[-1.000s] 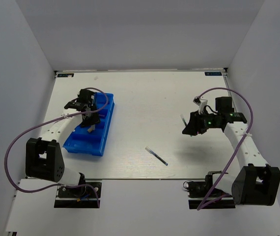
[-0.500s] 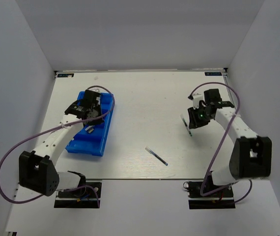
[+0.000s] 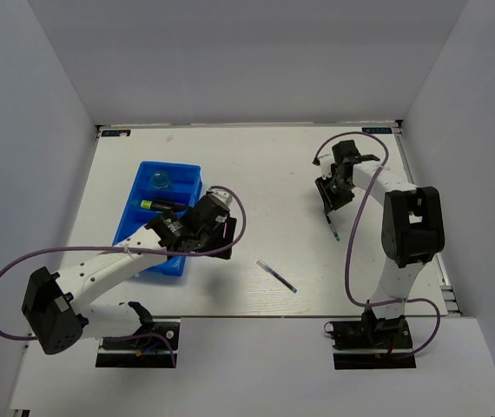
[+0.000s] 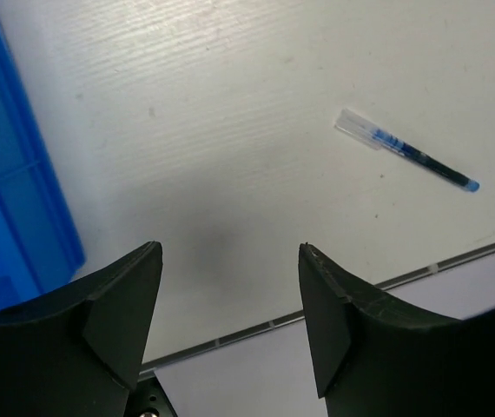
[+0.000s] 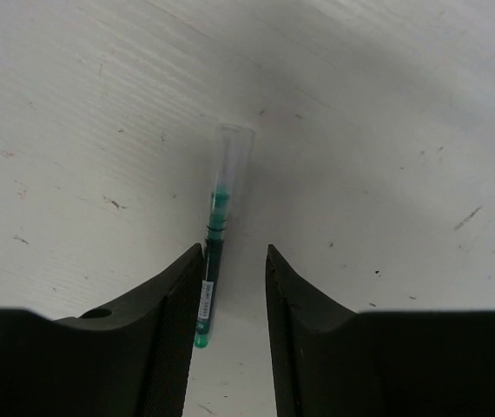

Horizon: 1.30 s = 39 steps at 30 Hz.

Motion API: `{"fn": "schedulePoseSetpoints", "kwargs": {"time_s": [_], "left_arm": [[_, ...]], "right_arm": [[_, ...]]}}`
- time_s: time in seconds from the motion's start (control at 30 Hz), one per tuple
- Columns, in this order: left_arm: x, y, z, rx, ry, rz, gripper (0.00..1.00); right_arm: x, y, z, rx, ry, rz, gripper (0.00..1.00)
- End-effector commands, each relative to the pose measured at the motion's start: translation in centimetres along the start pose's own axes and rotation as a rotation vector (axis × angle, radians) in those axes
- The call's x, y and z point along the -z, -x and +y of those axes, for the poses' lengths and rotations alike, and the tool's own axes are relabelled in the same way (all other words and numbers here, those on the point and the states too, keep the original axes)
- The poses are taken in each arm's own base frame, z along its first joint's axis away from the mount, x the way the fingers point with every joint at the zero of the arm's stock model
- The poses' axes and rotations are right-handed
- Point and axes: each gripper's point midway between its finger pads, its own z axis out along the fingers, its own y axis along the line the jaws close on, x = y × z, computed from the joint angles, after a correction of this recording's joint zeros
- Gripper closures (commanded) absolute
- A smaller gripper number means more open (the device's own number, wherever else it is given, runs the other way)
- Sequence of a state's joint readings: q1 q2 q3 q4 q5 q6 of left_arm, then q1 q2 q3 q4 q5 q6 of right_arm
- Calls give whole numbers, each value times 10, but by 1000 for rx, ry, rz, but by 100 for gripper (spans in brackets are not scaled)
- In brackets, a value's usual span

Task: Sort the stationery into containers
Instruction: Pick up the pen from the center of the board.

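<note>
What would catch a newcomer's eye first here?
The bright-blue tray at the left stands out, a teal jar in its far compartment. A blue pen lies alone in the middle, near the open left gripper. At the right, the right gripper straddles a green pen, jaws open.

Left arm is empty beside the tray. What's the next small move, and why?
Probably shift the left gripper sideways toward the blue pen until it is centred over it. Its fingers stand open with nothing between them, and the pen lies loose on the table, off to one side of them and outside the blue tray.
</note>
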<state>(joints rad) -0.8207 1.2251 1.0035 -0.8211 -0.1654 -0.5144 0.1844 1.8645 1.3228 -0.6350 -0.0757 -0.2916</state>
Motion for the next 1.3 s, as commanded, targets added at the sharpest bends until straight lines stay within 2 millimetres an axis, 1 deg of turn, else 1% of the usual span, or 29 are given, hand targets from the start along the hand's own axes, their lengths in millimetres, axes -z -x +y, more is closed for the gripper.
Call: {"fn": "schedulePoseSetpoints", "kwargs": {"time_s": [0.0,0.03,0.07,0.13,0.23,0.3,0.33,0.43,0.5,0.53,0.6,0.63,0.7,0.73,0.8,0.83,0.9,0.93,0.97,1.0,1.03,1.07,1.1,1.13,1.17,1.2,1.23,1.27], "left_arm": [[0,-5,-4,27,25,-15,26],[2,-7,-7,23,19,-17,26],[2,-8,-6,26,22,-20,26],[4,-10,-4,29,16,-32,26],[11,-14,1,37,10,-54,26],[13,-15,3,38,12,-59,26],[19,-14,6,40,9,-74,26],[28,-14,9,39,10,-91,25],[34,-12,11,43,6,-108,25],[35,-12,11,43,3,-110,25],[39,-11,12,43,1,-122,25],[41,-10,12,42,-1,-125,25],[44,-9,13,39,-2,-130,25],[50,-4,12,44,-9,-150,25],[54,-3,13,31,-7,-157,25],[61,3,11,38,-15,-175,25],[67,9,11,23,-15,-188,25],[81,21,6,24,-36,-221,25],[85,23,7,2,-32,-222,25],[97,36,3,4,-48,-254,25],[103,40,1,-6,-58,-255,25],[114,52,-4,-28,-78,-285,25],[128,63,-14,-38,-129,-313,25],[136,69,-25,-86,-191,-332,25],[155,78,-43,-109,-297,-374,25],[163,80,-52,-133,-351,-390,25],[174,89,-62,-165,-410,-438,25],[191,87,-79,-196,-528,-455,25]], "right_arm": [[1,2,8,4,7,12,62],[-2,-1,10,5,11,27,62],[-3,-5,11,9,10,47,62],[-6,-7,13,15,14,54,62],[-15,-20,13,13,1,106,62],[-17,-26,12,16,-2,130,62],[-20,-30,14,16,4,142,63],[-25,-44,15,11,10,191,64],[-26,-48,15,14,4,202,67],[-27,-48,15,14,2,200,67],[-28,-54,16,15,0,213,72],[-30,-55,17,21,2,215,80],[-34,-65,12,31,-43,248,88],[-36,-68,12,38,-47,258,94],[-41,-78,14,59,-62,292,100],[-43,-83,13,60,-68,306,100],[-43,-84,17,77,-60,313,100],[-41,-81,23,83,-35,305,100],[-39,-78,27,101,-14,298,100],[-30,-75,37,127,10,293,100],[-25,-61,54,134,97,253,100],[-20,-52,62,160,135,226,100],[-3,-44,78,179,218,221,100],[4,-36,96,224,273,209,100],[22,3,112,256,339,108,100],[34,-5,136,267,451,156,100],[37,0,154,305,504,162,100],[60,37,181,363,582,56,100]]}}
